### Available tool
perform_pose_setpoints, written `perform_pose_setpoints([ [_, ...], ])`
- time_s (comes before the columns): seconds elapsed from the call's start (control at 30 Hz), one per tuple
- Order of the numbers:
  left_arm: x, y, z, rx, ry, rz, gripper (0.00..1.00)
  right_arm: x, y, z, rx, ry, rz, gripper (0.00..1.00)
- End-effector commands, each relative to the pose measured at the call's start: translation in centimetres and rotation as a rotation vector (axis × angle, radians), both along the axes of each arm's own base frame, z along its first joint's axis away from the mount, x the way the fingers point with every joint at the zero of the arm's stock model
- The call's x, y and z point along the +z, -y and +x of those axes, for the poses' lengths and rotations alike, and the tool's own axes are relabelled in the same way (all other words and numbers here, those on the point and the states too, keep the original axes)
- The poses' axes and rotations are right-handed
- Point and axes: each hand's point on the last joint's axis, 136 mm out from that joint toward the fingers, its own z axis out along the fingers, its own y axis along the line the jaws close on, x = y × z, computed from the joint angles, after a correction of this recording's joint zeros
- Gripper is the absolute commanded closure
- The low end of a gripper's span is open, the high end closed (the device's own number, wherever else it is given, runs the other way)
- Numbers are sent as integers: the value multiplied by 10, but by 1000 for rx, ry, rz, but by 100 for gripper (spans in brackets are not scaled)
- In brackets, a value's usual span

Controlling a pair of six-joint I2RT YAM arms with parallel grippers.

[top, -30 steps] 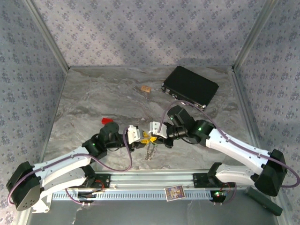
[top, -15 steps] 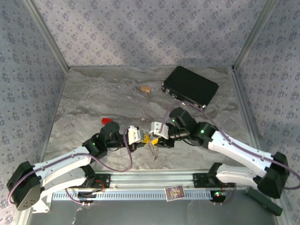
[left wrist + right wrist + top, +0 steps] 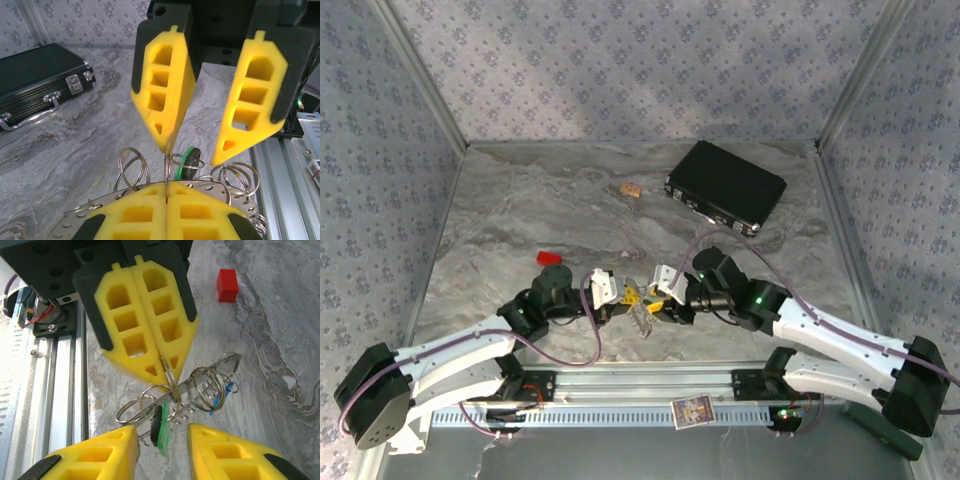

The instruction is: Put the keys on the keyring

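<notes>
Silvery metal drew our eyes first: the keyring [image 3: 192,381] was between the two arms, close to the front rail [image 3: 640,385], and it seemed to us lifted well above the table [image 3: 520,210]. The left gripper [image 3: 164,374] was closed, its yellow fingers pressed together on one thin wire loop of the keyring, so it carried the whole bundle. The right gripper [image 3: 194,152] stood open, one finger on each side of the green key [image 3: 161,427]; we could not tell if it touched the key. The blue key [image 3: 222,392] hung among the small loops further along the band. Both keys seemed to hang from the bundle, but we could not tell whether they were truly threaded on a loop or only caught. So we judged the task to be late, with a check or a last push left. Room for moving was tight: the fingertips of both grippers were very close together, and the rail was just beside them. Toward the red block [image 3: 550,258] and the black case [image 3: 725,185] the table gave more open room.
</notes>
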Motion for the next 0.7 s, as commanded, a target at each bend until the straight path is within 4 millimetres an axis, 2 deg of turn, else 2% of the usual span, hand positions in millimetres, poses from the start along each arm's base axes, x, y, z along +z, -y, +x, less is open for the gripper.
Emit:
perform_pose_setpoints([
  [0.0,21,2,-3,-18,41,-72,100,8,-7,4,-11,9,20,71],
  [0.17,23,3,-4,-25,47,-81,100,10,-8,5,-2,16,14,89],
  [0.3,25,1,-6,-30,61,-83,100,11,0,7,-1,54,-35,99],
  [0.5,46,6,-17,-108,93,-134,100,-9,8,12,15,68,-142,100],
  [0.67,41,5,-19,-114,102,-128,100,-18,-4,-4,97,-20,-137,100],
])
